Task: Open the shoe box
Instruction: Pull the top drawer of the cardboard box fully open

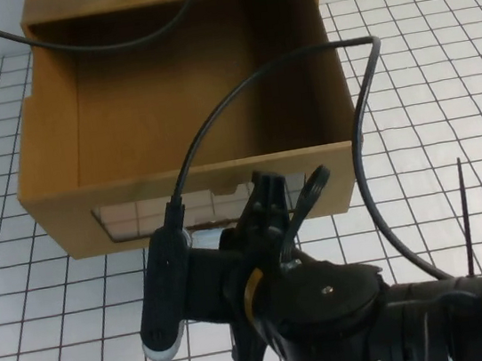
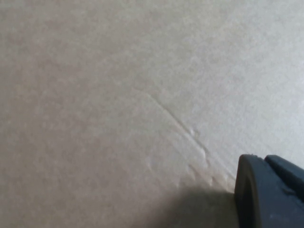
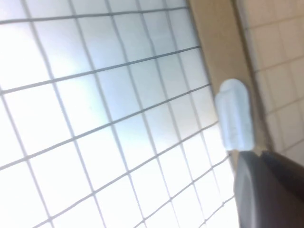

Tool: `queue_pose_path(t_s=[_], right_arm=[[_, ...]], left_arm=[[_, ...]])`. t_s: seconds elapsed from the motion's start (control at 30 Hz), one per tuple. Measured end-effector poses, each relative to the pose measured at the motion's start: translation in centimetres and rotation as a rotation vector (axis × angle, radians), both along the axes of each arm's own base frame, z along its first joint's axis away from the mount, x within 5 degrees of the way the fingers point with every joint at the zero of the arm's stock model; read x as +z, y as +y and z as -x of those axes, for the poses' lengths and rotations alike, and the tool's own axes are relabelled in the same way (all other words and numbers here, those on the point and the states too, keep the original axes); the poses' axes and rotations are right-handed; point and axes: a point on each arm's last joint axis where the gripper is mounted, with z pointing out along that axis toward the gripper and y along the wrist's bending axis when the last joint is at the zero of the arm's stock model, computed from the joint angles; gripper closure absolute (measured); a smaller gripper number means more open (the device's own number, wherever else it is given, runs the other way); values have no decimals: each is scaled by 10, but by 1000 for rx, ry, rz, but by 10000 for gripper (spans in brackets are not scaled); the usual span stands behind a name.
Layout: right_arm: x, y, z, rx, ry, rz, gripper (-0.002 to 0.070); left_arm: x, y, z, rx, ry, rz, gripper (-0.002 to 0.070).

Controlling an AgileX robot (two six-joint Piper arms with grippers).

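Tabletop [image 1: 441,71]: right end effector [image 1: 266,180] closed at box [image 1: 56,206], left [image 2: 268,194] near it.

White gridded table [image 1: 441,71]; open brown shoe box [image 1: 124,116] resting on it.

shoe box [image 1: 50,153] open above, cable [image 1: 231,99] crossing

Brown shoe box [image 1: 52,162]; white table [image 1: 439,54], dark grid; black right gripper [image 1: 268,183].
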Motion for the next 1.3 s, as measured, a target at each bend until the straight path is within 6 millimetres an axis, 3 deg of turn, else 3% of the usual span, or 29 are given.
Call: queue_pose_path(t_s=[0.3, 0.43, 0.53, 0.7, 0.87, 1.1, 1.3], right_arm=[[9, -6, 11, -46, 79, -64, 682], [38, -21, 30, -62, 101, -152, 682], [68, -41, 35, -136, 111, -250, 682], [106, -81, 25, -307, 92, -334, 687], [126, -131, -7, -530, 78, -418, 687], [129, -204, -47, -787, 189, -523, 689], [116, -241, -64, -829, 298, -642, 689]], left_arm=[[1, -1, 1, -5, 0, 12, 677], [10, 0, 4, -10, -29, 2, 677], [29, 3, 14, -11, -82, -5, 677], [79, 10, 49, -7, -211, 4, 677], [119, 25, 88, 50, -329, -62, 677], [132, 39, 137, 75, -343, -131, 677], [115, 52, 193, 89, -357, -156, 677]])
